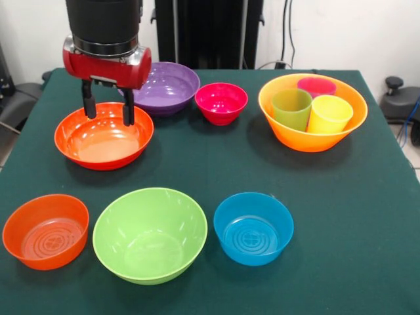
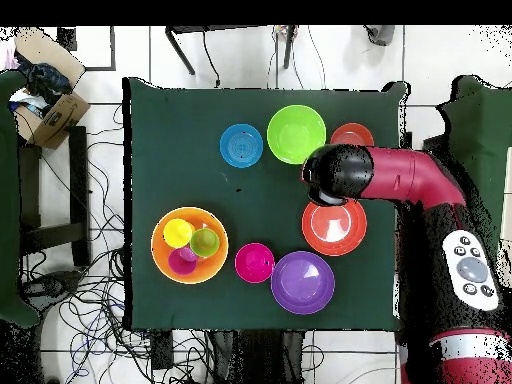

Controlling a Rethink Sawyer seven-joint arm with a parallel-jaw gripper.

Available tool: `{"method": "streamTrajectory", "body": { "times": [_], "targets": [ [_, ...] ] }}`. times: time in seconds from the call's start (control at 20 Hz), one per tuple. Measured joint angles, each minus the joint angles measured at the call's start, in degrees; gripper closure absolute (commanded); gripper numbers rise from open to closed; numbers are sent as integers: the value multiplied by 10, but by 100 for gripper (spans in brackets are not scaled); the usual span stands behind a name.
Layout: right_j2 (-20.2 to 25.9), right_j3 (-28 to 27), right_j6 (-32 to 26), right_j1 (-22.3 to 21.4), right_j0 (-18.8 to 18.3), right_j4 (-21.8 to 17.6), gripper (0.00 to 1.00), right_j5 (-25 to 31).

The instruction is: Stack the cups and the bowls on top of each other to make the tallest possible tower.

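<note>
My gripper is open, its two black fingers hanging high, just short of the near edge of the wide red-orange bowl at the left, with nothing between them. The big orange bowl at the right holds three upright cups: green, yellow and a magenta-purple one behind them. On the table stand a purple bowl, a small pink bowl, a small orange bowl, a lime green bowl and a small blue bowl. From overhead, the arm's wrist hides the gripper and overlaps the red-orange bowl.
The three front bowls stand in a row near the table's near edge in the front view. A dark green cloth covers the table. Cables and a cardboard box lie on the floor beside it.
</note>
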Motion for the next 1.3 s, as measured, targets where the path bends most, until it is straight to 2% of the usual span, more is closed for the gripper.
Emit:
{"method": "streamTrajectory", "body": {
  "times": [0.45, 0.85, 1.3],
  "targets": [
    [0, 29, 0, 0, 0, -4, 0, -14],
    [1, 31, 0, 1, 0, -4, 0, -25],
    [1, 33, 0, 10, 1, -4, 0, -77]
  ]
}}
